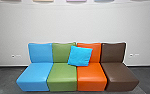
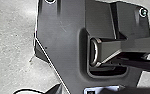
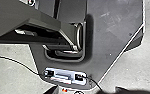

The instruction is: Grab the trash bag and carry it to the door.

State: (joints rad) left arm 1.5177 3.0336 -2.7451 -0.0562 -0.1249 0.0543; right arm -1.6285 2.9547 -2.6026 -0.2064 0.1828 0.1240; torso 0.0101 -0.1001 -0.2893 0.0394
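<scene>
Sofa spans our lower frame

Left to right, we see blue, green, orange and brown seats, a blue cushion leaning mid-frame over the green and orange backs. We cannot tell how far open our left gripper or right gripper is, what either holds, or where the trash bag is.

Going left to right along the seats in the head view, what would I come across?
Blue seat, then green seat, then orange seat, then brown seat.
</scene>
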